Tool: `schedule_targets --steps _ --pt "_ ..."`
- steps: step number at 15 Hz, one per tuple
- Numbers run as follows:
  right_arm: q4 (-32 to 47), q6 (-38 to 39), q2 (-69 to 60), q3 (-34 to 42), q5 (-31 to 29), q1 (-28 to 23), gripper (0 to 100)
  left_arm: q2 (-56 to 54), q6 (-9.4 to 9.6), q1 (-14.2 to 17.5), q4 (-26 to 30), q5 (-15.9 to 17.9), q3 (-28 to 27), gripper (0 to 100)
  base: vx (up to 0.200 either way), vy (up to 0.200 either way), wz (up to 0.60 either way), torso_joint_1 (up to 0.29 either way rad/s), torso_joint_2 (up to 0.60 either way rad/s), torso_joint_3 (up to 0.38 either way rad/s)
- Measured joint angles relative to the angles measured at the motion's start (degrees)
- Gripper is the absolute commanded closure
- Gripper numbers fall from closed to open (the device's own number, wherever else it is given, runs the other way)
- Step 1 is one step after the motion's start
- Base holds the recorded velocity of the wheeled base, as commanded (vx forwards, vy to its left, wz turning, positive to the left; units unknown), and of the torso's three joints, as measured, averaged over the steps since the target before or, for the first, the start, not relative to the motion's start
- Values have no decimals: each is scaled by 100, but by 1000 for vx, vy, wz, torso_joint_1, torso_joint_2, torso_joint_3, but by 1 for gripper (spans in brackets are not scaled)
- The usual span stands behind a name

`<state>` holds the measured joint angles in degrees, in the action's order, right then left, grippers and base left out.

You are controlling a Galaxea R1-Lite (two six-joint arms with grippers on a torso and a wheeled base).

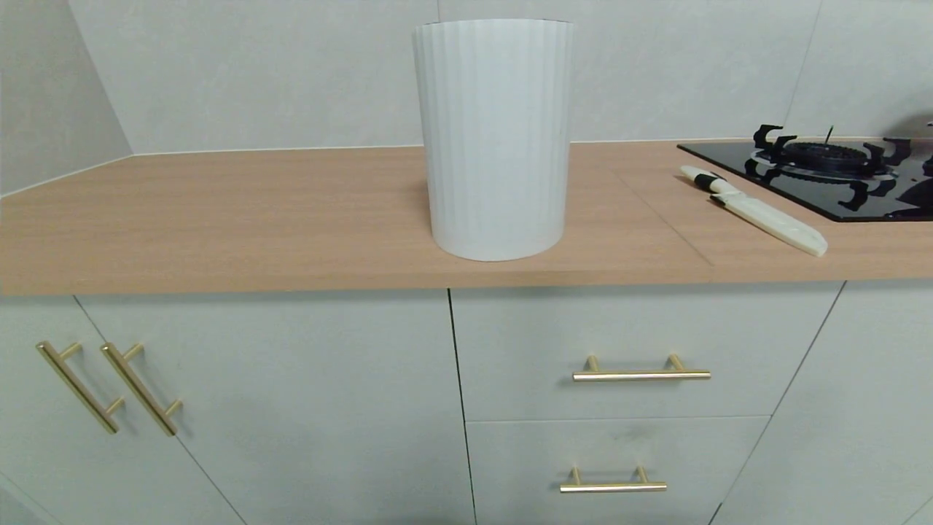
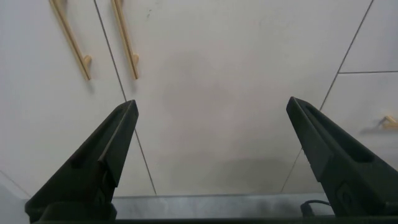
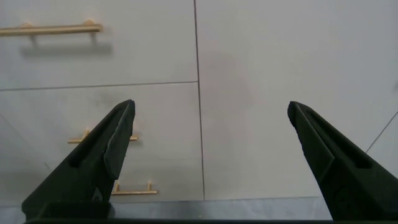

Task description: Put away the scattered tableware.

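A white knife with a black band on its handle lies flat on the wooden counter, at the right beside the hob. A tall white ribbed container stands upright near the counter's front edge, in the middle. My left gripper is open and empty, down in front of the cabinet doors. My right gripper is also open and empty, facing the drawer fronts below the counter.
A black glass hob with a burner grate sits at the counter's far right. Under the counter are pale cabinet doors with gold bar handles and two drawers with gold handles. A tiled wall runs behind the counter.
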<state>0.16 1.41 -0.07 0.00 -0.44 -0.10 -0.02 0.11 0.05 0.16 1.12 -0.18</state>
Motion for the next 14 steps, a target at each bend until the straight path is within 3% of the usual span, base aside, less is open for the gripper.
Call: schedule_targets --steps 11,14 --pt "2 -9 0 0 0 0 0 0 5 2 2 -1 0 0 0 0 0 1 -7 -2" --pt "2 -9 0 0 0 0 0 0 7 2 -13 -4 -2 0 0 0 0 59 -214 -253"
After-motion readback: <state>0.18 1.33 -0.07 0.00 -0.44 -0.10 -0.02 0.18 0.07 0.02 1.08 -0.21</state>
